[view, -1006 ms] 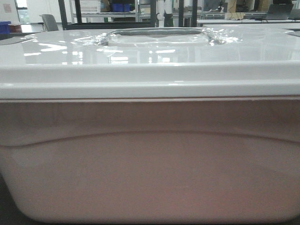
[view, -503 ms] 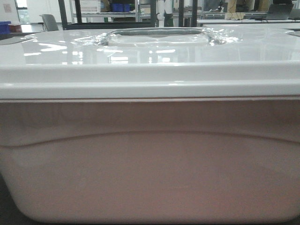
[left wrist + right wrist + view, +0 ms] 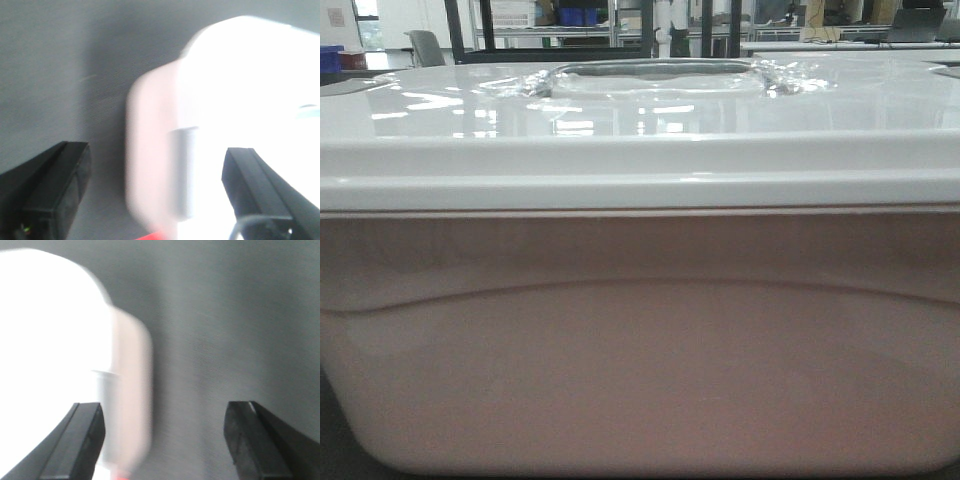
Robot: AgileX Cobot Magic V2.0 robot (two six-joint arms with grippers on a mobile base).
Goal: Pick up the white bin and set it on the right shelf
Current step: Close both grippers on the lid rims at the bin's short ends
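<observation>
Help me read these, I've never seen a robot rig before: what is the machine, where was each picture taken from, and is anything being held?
It is a two-armed robot on a rolling base. The front picture looks forward from its body, and the white bin fills it: a pinkish tub with a glossy lid and a film-covered handle recess. The other two pictures come from cameras on the wrists, looking out past the black fingers. The left gripper and right gripper are both open, each near one end of the bin, which stands on a dark grey surface. Both wrist pictures are blurred. Nothing is held.
</observation>
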